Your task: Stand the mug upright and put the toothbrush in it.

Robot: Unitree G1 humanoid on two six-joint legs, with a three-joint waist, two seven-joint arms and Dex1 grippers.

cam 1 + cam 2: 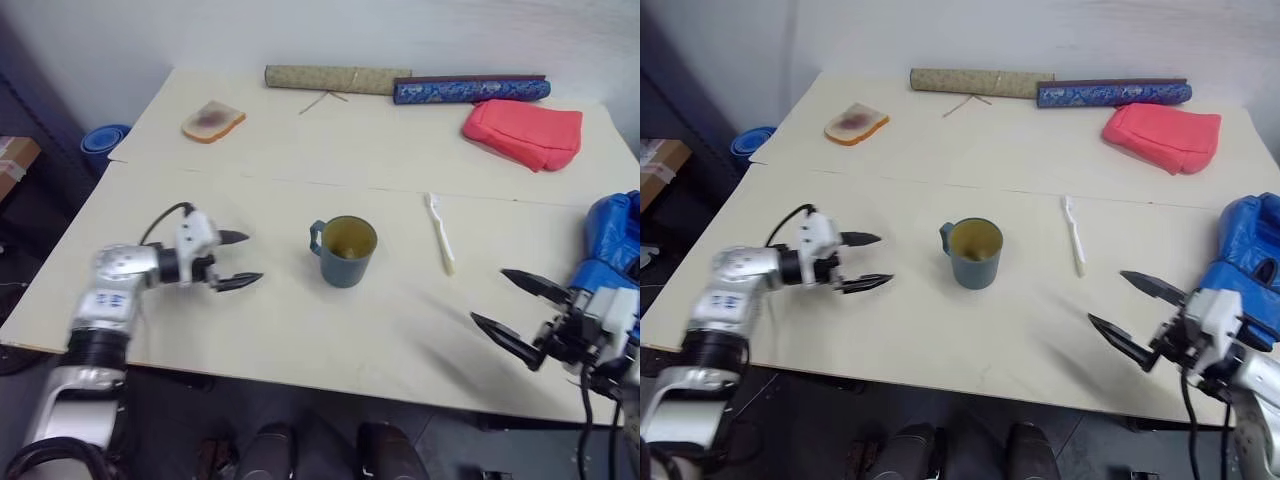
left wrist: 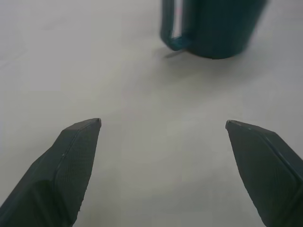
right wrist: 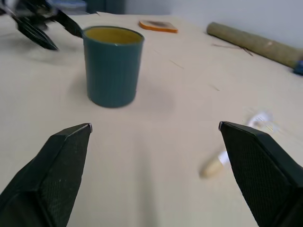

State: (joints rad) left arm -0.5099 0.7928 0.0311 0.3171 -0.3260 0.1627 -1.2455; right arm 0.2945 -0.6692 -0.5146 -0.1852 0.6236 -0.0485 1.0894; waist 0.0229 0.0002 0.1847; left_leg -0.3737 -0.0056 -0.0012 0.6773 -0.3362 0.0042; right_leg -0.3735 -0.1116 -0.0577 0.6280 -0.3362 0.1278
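The teal-blue mug (image 1: 345, 251) stands upright in the middle of the table, yellowish inside, handle toward my left gripper. My left gripper (image 1: 240, 260) is open and empty, a short way to the mug's left, pointing at it; the left wrist view shows the mug (image 2: 213, 28) beyond the spread fingers. The white toothbrush (image 1: 440, 233) lies flat to the mug's right, bristled head at its far end. My right gripper (image 1: 512, 302) hovers open and empty near the table's front right edge, right of the toothbrush. In the right wrist view the mug (image 3: 112, 66) and toothbrush (image 3: 236, 151) lie ahead.
A blue boxing glove (image 1: 615, 240) sits by my right arm. At the back lie a red cloth pouch (image 1: 524, 133), a blue patterned roll (image 1: 470, 90), an olive roll (image 1: 335, 79), a thin twig (image 1: 322, 100) and a slice of toast (image 1: 213, 121).
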